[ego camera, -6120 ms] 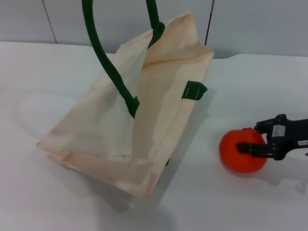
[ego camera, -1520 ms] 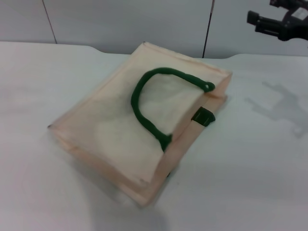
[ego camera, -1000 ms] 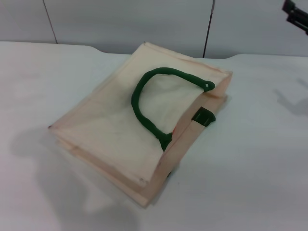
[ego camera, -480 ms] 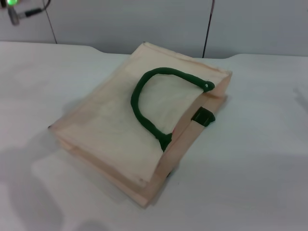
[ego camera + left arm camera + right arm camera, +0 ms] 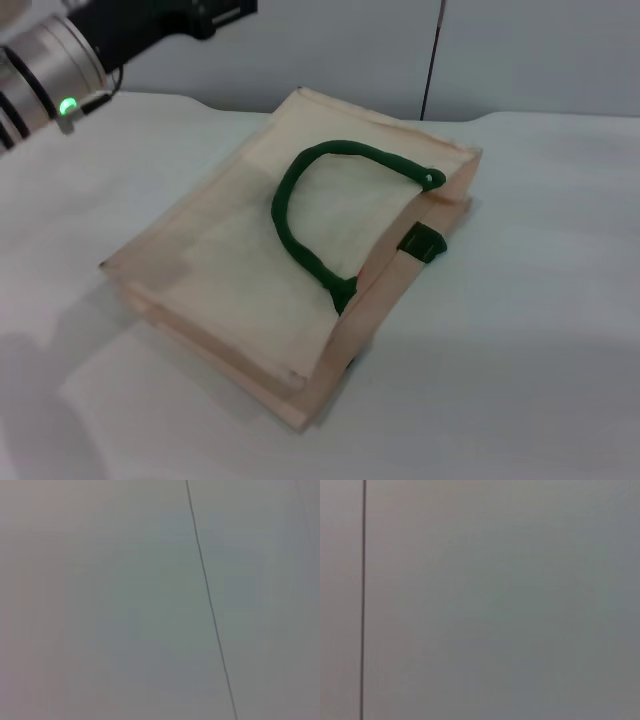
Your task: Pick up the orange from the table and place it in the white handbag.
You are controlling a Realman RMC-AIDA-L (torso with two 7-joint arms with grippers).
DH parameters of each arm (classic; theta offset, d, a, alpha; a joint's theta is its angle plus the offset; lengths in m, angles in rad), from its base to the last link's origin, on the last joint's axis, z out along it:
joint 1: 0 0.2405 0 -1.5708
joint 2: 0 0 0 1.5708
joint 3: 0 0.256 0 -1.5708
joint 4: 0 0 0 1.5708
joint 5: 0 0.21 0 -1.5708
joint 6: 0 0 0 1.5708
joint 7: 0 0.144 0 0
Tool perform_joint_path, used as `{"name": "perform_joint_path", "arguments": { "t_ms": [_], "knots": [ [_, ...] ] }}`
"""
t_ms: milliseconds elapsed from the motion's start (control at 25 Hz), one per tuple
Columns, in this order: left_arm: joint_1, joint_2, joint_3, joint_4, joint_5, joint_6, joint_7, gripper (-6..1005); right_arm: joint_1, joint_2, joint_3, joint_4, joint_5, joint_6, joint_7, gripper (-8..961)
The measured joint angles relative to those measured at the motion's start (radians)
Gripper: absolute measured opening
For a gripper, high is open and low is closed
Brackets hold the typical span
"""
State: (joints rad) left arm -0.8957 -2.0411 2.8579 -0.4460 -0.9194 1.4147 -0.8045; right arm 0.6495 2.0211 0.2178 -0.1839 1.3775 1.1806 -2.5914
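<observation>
The white handbag (image 5: 300, 250) lies flat on the white table (image 5: 540, 300), with one dark green rope handle (image 5: 300, 220) looped on its top face and a green tab (image 5: 422, 243) at its right edge. The orange does not show in any view. My left arm (image 5: 60, 60) reaches in at the top left, above and behind the bag, and the black body of its gripper (image 5: 215, 12) sits at the frame's top edge. My right gripper is out of view. Both wrist views show only a grey wall.
A grey panelled wall (image 5: 520, 50) with a dark vertical seam (image 5: 432, 60) runs behind the table. The seam also shows in the left wrist view (image 5: 210, 605) and the right wrist view (image 5: 363, 600). Bare tabletop lies on both sides of the bag.
The right gripper, earlier shut on the orange, has risen and left the frame at the upper right. The left arm has come in at the top left. The bag, once held open, now lies flat.
</observation>
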Motion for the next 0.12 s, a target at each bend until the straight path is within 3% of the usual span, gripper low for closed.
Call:
{"name": "perform_joint_path", "arguments": {
  "t_ms": [120],
  "knots": [
    [0.027, -0.001, -0.005, 0.086, -0.02, -0.041, 0.101, 903, 0.0, 0.001, 0.0, 0.004, 0.0, -0.011, 0.0, 892]
  ]
}}
